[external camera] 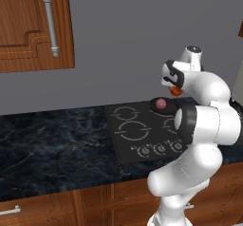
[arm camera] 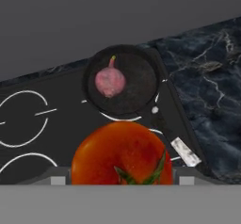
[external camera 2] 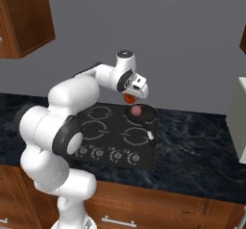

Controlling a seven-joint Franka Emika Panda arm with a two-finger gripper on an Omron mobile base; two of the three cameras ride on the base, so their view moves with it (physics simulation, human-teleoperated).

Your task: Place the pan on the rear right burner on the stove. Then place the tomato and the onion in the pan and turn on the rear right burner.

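Gripper (external camera 2: 129, 98) closed on tomato (arm camera: 120, 155), held above pan (arm camera: 141, 93) on rear right burner; onion (arm camera: 110, 82) inside. Lower beside onion, then release gently.

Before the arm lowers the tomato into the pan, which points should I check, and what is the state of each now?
1. Pan sits on the rear right burner of the stove: ok.
2. Onion already lies in the pan: ok.
3. Tomato is held in the gripper: ok.
4. Free space in the pan beside the onion: ok.
5. Tomato is exactly above the pan: cannot tell.
6. Burner knob position: cannot tell.
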